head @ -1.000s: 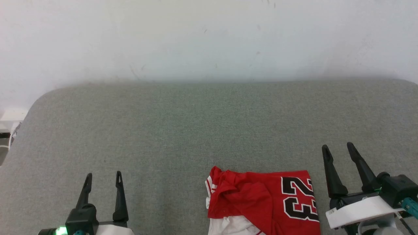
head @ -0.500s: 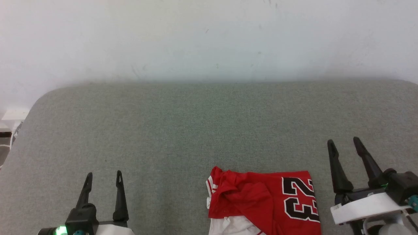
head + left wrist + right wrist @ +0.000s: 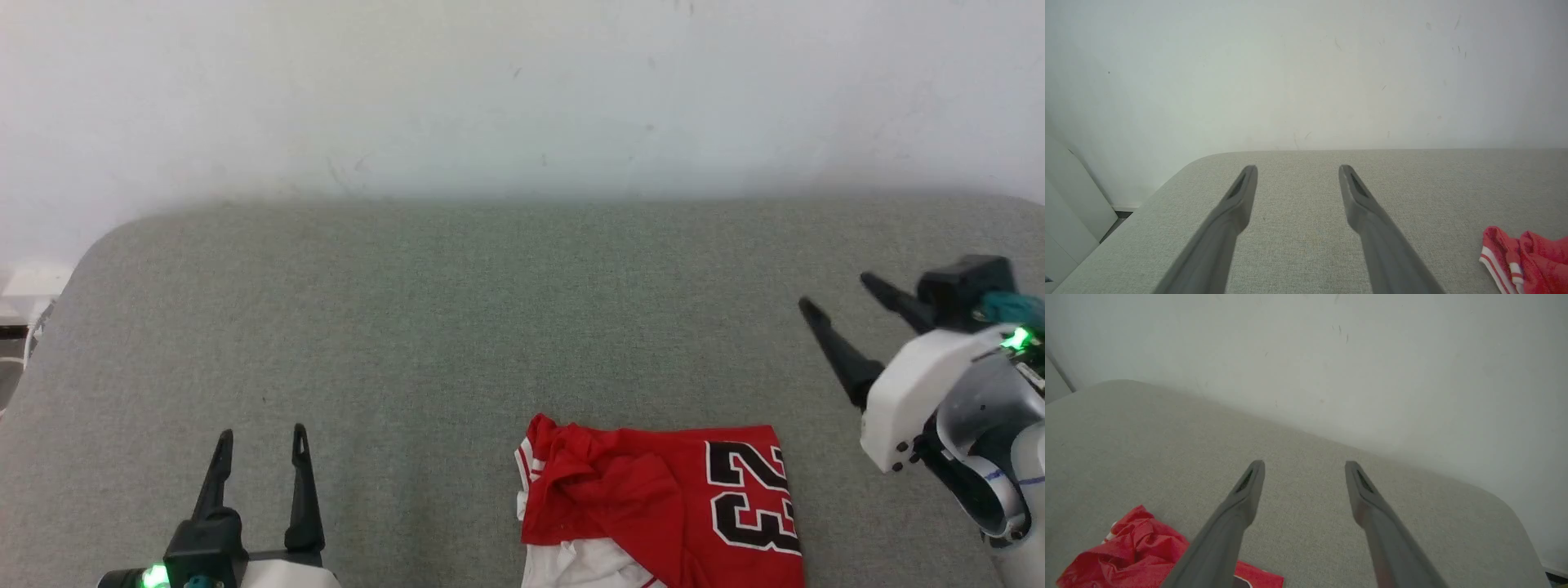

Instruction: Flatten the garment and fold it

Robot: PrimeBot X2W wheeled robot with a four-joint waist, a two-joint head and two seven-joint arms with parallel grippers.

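The red garment [image 3: 653,506] lies crumpled on the grey surface at the bottom middle of the head view, its black "23" facing up on the right side and white fabric showing at its lower edge. My left gripper [image 3: 261,437] rests open at the lower left, well apart from the garment [image 3: 1527,255], which shows as a striped red edge in the left wrist view. My right gripper [image 3: 837,292] hangs open above the surface to the right of the garment [image 3: 1139,547], fingers pointing up-left, empty.
The grey padded surface [image 3: 457,327] stretches wide behind the garment, ending at a white wall [image 3: 522,98]. Its rounded left corner [image 3: 106,245] drops off beside white panels on the floor.
My right gripper has risen and swung, its fingers now angled toward the upper left. The left gripper and the garment have stayed where they were.
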